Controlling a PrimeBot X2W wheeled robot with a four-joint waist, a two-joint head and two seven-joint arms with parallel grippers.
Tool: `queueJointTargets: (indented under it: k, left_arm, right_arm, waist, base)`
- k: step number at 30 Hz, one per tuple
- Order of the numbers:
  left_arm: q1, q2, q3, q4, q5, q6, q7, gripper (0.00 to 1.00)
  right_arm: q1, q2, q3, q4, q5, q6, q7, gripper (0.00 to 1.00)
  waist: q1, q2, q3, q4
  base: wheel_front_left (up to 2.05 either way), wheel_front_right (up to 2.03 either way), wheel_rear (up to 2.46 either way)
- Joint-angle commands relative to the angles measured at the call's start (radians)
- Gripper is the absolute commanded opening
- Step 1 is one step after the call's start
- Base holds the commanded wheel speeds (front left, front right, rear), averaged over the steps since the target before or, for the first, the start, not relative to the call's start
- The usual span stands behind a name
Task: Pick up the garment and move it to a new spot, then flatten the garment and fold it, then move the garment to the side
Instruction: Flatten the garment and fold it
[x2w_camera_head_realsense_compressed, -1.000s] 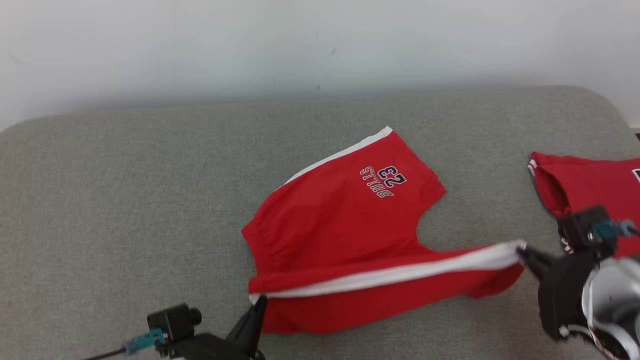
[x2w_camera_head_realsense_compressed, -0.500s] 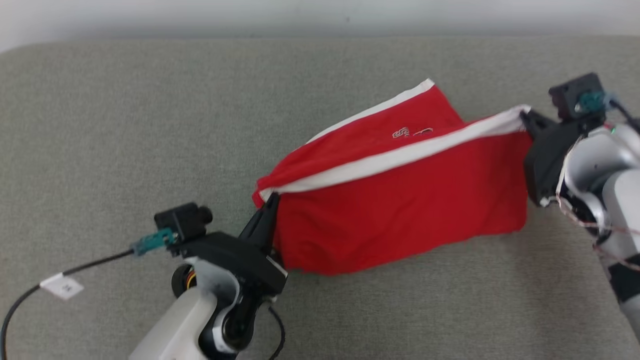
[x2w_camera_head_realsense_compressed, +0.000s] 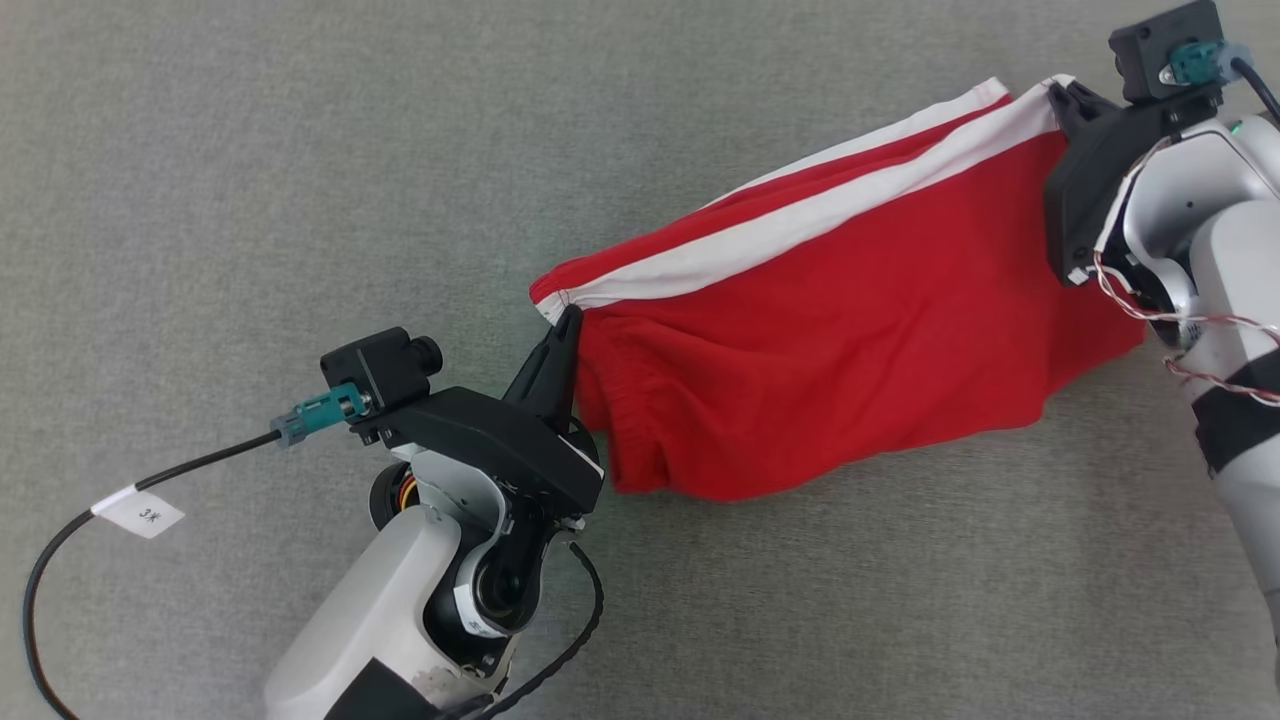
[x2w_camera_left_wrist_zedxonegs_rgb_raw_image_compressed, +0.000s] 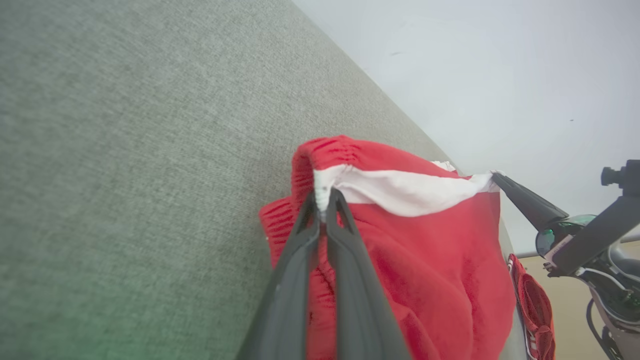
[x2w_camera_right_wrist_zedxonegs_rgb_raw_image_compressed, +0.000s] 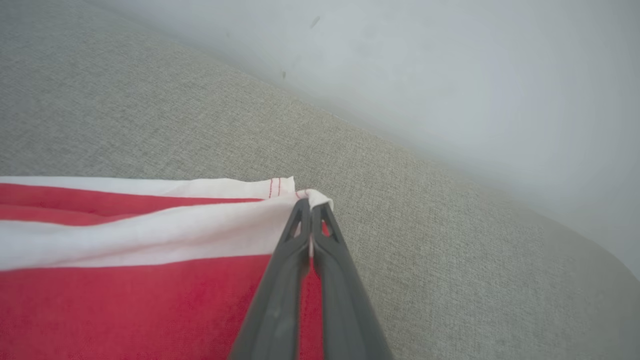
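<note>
Holding the shorts (x2w_camera_head_realsense_compressed: 850, 330) up by the white stripe (x2w_camera_head_realsense_compressed: 800, 215), one end per arm. Left gripper (x2w_camera_head_realsense_compressed: 565, 325): jaws pinched together on the waistband (x2w_camera_left_wrist_zedxonegs_rgb_raw_image_compressed: 325, 149) end. Right gripper (x2w_camera_head_realsense_compressed: 1058, 92): jaws pinched together on the leg-hem end. The stripe runs taut between them and the rest sags below, over the grey cushion (x2w_camera_head_realsense_compressed: 300, 150). I can't tell from the head view whether the low folds touch it.

Handling, my read: light, thin and fully limp. It has no stiffness, so it follows the two corners while the loose half swings and bunches. Smooth knit in a small pinch, so a jerk or over-stretch could slip it out. Not fragile. Best hold is the seamed edges, elastic waistband and stitched hem; they're thicker than the panel, so the jaws bite better. For flattening I'd pull evenly on both ends.

View differences:
- **Head view:** gives the full span, both arms and the droop of the body.
- **Left wrist view:** shows the bite up close, with gathered elastic wrapping over the tips. It also shows the right fingers (x2w_camera_left_wrist_zedxonegs_rgb_raw_image_compressed: 525, 199) at the far corner, the wall (x2w_camera_left_wrist_zedxonegs_rgb_raw_image_compressed: 475, 75) and a second red garment (x2w_camera_left_wrist_zedxonegs_rgb_raw_image_compressed: 537, 310) past the shorts.
- **Right wrist view:** shows red hem stitching (x2w_camera_right_wrist_zedxonegs_rgb_raw_image_compressed: 272, 187) and two white layers stacked at the corner, so the cloth looks doubled there.
</note>
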Motion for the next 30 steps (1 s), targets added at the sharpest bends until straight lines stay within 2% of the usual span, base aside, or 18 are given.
queueJointTargets:
  k: [1, 5, 6, 7, 15, 21, 25, 30]
  left_arm:
    - [-0.009, -0.004, 0.004, 0.003, -0.004, 0.004, -0.006, 0.0]
    - [-0.012, -0.012, 0.002, 0.009, -0.007, 0.002, -0.005, 0.0]
    - [-0.014, -0.016, 0.005, 0.009, -0.01, -0.002, -0.011, 0.34]
    - [-0.017, -0.019, 0.009, 0.011, -0.014, -0.005, -0.016, 1.0]
    - [-0.012, -0.003, 0.011, 0.033, 0.025, 0.005, -0.06, 1.0]
    - [0.038, 0.068, -0.004, 0.01, 0.173, 0.048, -0.18, 1.0]
    - [0.087, 0.103, -0.027, -0.033, 0.29, 0.086, -0.206, 1.0]
    - [0.173, 0.116, -0.002, -0.103, 0.406, 0.106, -0.214, 1.0]
  right_arm:
    - [-0.022, 0.012, 0.009, 0.021, -0.002, -0.003, -0.013, 0.0]
    - [-0.064, 0.03, 0.025, 0.075, 0.0, -0.003, -0.041, 0.0]
    - [-0.072, 0.035, 0.028, 0.086, 0.002, -0.003, -0.051, 0.2]
    - [-0.078, 0.042, 0.027, 0.098, 0.005, -0.003, -0.06, 1.0]
    - [-0.11, 0.073, 0.027, 0.167, 0.025, -0.003, -0.097, 1.0]
    - [-0.082, 0.084, 0.004, 0.216, 0.096, -0.003, 0.004, 1.0]
    - [-0.049, 0.066, 0.001, 0.225, 0.132, -0.003, 0.079, 1.0]
    - [0.007, 0.042, -0.022, 0.235, 0.155, -0.003, 0.113, 1.0]
  waist:
    - [-0.0003, -0.0002, 0.024, 0.025]
    - [-0.0003, -0.0002, 0.028, 0.029]
    - [-0.0003, -0.0002, 0.027, 0.03]
    - [-0.0003, -0.0002, 0.026, 0.029]
    - [-0.0003, -0.0002, -0.01, 0.016]
    - [-0.0003, -0.0002, -0.073, 0.003]
    - [-0.0003, -0.0002, -0.094, 0.007]
    - [-0.0003, -0.0002, -0.1, 0.024]
  base:
    - [0.0, 0.0, 0.0]
    - [0.0, 0.0, 0.0]
    - [0.0, 0.0, 0.0]
    - [0.0, 0.0, 0.0]
    - [0.0, 0.0, 0.0]
    - [0.0, 0.0, 0.0]
    - [0.0, 0.0, 0.0]
    - [0.0, 0.0, 0.0]
